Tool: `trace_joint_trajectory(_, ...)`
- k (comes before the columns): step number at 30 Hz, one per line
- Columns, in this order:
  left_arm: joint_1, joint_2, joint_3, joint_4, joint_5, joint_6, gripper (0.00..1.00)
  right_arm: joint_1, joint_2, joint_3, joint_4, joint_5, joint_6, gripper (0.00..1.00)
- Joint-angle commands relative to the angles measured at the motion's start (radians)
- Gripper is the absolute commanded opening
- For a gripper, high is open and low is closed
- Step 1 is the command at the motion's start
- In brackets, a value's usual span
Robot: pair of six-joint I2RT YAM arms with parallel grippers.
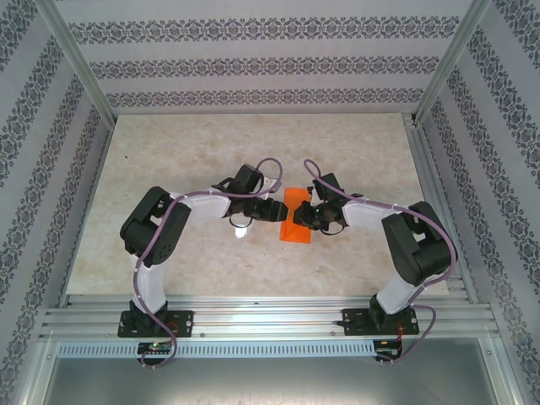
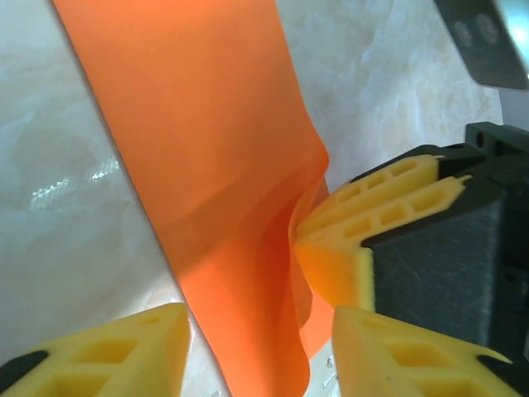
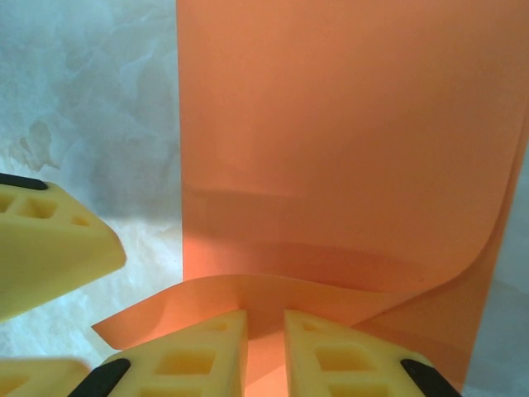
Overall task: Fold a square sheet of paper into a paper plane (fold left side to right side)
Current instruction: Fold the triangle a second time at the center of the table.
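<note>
The pale table (image 1: 169, 152) carries the square sheet of paper (image 1: 293, 229) at the centre of the overhead frame, partly doubled, one flap curling up off the lower layer. It looks light, limp and slick, likely to slide or spring open unless one layer is pinned. The raised free edge, near a corner, seems the best hold. The left arm (image 1: 156, 228) and right arm (image 1: 413, 240) bend inward, elbows out, wrists meeting over the sheet. The left gripper (image 2: 258, 327) is released, paper running loose between wide jaws. The right gripper (image 3: 264, 318) rests at the flap's edge, jaws a narrow slit apart, apparently unclamped.
</note>
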Motion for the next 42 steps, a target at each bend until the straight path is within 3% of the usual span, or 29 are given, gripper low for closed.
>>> trace_joint_trajectory(1, 0.007, 0.04, 0.05, 0.058, 0.035, -0.024, 0.44, -0.012, -0.021, -0.008, 0.005, -0.015, -0.016, 0.19)
trace_joint_trajectory(6, 0.007, 0.061, 0.069, 0.091, 0.066, -0.038, 0.35, -0.013, -0.022, -0.009, 0.002, -0.012, -0.018, 0.19)
trace_joint_trajectory(12, 0.007, 0.072, 0.091, 0.052, 0.051, -0.003, 0.08, -0.018, -0.031, -0.008, -0.001, -0.015, -0.021, 0.19)
trace_joint_trajectory(15, 0.006, 0.076, 0.104, 0.028, 0.029, 0.019, 0.0, -0.022, -0.06, -0.016, -0.008, -0.012, -0.027, 0.19)
trace_joint_trajectory(21, 0.007, 0.091, 0.137, -0.022, 0.001, 0.051, 0.0, -0.026, -0.126, -0.061, -0.026, -0.018, -0.032, 0.22)
trace_joint_trajectory(25, 0.007, 0.098, 0.147, -0.043, -0.024, 0.063, 0.0, -0.02, -0.146, -0.109, -0.02, -0.024, -0.02, 0.17)
trace_joint_trajectory(30, 0.007, 0.107, 0.155, -0.053, -0.041, 0.064, 0.0, 0.001, -0.121, -0.149, 0.001, -0.037, -0.003, 0.1)
trace_joint_trajectory(42, 0.007, 0.127, 0.157, -0.061, -0.055, 0.08, 0.0, 0.026, -0.06, -0.141, -0.076, 0.031, -0.016, 0.08)
